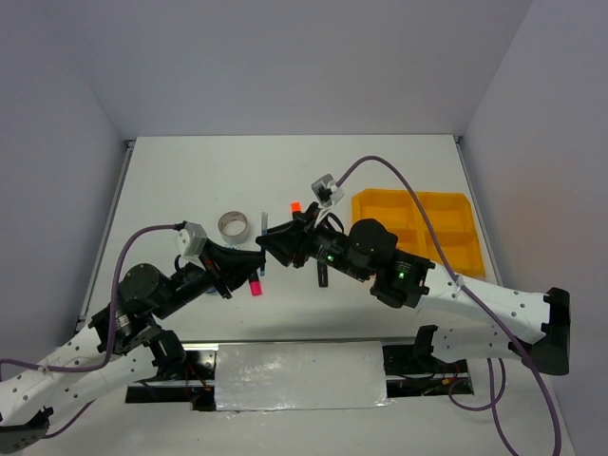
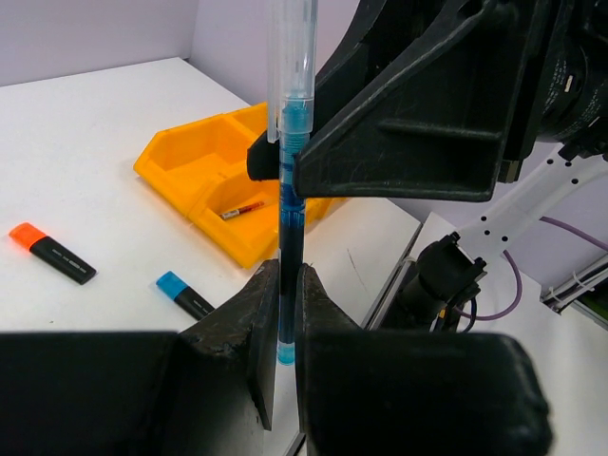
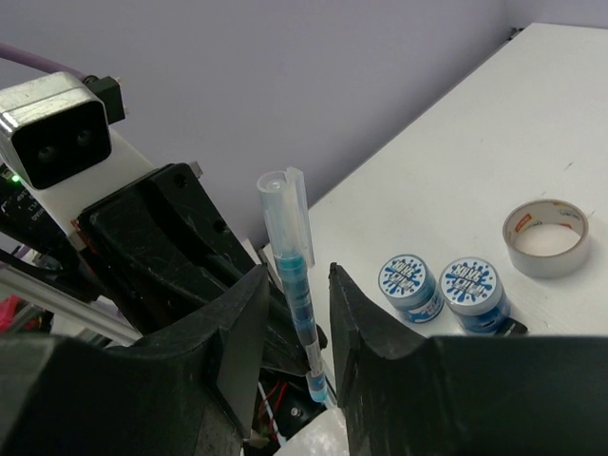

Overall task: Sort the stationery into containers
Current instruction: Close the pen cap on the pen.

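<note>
The blue pen [image 2: 284, 218] stands upright in the air over the middle of the table [image 2: 85, 142], toward its near edge. The closed jaws of the left gripper [image 2: 288, 285] pinch its lower end. The jaws of the right gripper [image 3: 296, 277] stand partly open around the barrel, with a gap on each side. The pen looks light, stiff and smooth. I judge it safer to grip the blue barrel than the clear cap [image 3: 283, 204].

Nothing legible anywhere. At the lower right of the right wrist view, the left tub [image 3: 409, 282] and the right tub [image 3: 472, 285] carry blue-white lid labels with unreadable print. The tape ring [image 3: 545, 237] shows a blurred red mark inside. The orange-capped highlighter [image 2: 52, 253] bears tiny illegible white lettering.
</note>
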### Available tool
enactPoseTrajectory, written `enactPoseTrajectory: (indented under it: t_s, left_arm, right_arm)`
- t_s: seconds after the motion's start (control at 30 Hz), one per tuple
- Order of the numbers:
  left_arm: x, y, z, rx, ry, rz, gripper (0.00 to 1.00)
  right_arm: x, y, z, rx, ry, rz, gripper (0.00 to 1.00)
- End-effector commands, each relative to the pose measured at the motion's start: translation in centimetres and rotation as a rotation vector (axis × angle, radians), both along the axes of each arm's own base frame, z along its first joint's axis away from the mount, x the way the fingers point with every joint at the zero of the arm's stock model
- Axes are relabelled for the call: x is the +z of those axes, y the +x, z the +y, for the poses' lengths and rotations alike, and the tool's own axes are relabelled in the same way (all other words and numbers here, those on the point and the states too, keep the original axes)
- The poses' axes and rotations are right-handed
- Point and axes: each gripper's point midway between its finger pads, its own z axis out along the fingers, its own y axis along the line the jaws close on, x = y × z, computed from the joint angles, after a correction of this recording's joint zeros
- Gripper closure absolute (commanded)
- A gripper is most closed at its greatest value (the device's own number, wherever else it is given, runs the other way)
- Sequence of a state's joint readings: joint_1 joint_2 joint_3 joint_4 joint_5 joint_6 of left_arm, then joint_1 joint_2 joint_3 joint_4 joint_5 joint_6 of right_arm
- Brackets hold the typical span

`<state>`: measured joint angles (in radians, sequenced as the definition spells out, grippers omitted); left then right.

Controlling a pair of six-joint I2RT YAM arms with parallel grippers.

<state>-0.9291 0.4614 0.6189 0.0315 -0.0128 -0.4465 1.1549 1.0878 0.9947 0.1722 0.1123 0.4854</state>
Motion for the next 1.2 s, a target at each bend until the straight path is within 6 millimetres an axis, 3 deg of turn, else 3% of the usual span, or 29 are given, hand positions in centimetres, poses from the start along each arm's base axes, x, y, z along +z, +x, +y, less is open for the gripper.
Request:
enactPoseTrajectory:
  t_s: [0.0,0.17,0.3,0.5,0.53,0.63,0.77,0.9,1.0,1.1,1.17]
  left_arm:
    - [4.2,-0.6,0.5,-0.013,-0.088,-0.098,0.97]
    - [4.5,-0.3,0.8,0.012,-0.098,-0.091,0.96]
    - [5.0,-0.1,0.9,0.024,-0.1,-0.092,0.87]
    - [5.0,-0.4,0.4,-0.004,-0.097,-0.095,0.52]
    - [5.0,-0.6,0.2,-0.024,-0.095,-0.096,0.4]
    - [4.6,-0.9,-0.6,-0.061,-0.078,-0.096,0.28]
    - [4.2,-1.0,-1.3,-0.09,-0.066,-0.09,0.29]
    - [3.4,-1.1,-2.0,-0.118,-0.049,-0.082,0.39]
    - [3.1,-1.2,-2.2,-0.127,-0.047,-0.08,0.52]
    - [3.2,-1.2,-2.2,-0.13,-0.044,-0.081,0.78]
    - [3.2,-1.2,-2.1,-0.13,-0.042,-0.081,0.85]
  right_arm:
    - [0.7,-0.7,0.4,0.032,0.035,-0.012,0.63]
    - [0.1,-0.7,0.6,0.042,0.028,-0.008,0.73]
    - [-0.3,-0.8,0.8,0.051,0.023,-0.014,0.83]
    - [0.1,-0.5,0.4,0.03,0.03,-0.03,0.96]
    - [0.2,-0.6,0.3,0.029,0.03,-0.033,0.96]
    - [0.6,-0.7,0.2,0.034,0.038,-0.041,0.96]
    - [1.0,-0.9,0.2,0.042,0.044,-0.048,0.97]
    - [1.6,-1.0,-0.1,0.043,0.06,-0.057,0.97]
    - [1.9,-1.2,-0.2,0.051,0.065,-0.062,0.97]
    - [1.9,-1.2,-0.1,0.052,0.063,-0.063,0.97]
    - [1.9,-1.2,-0.3,0.05,0.065,-0.065,0.97]
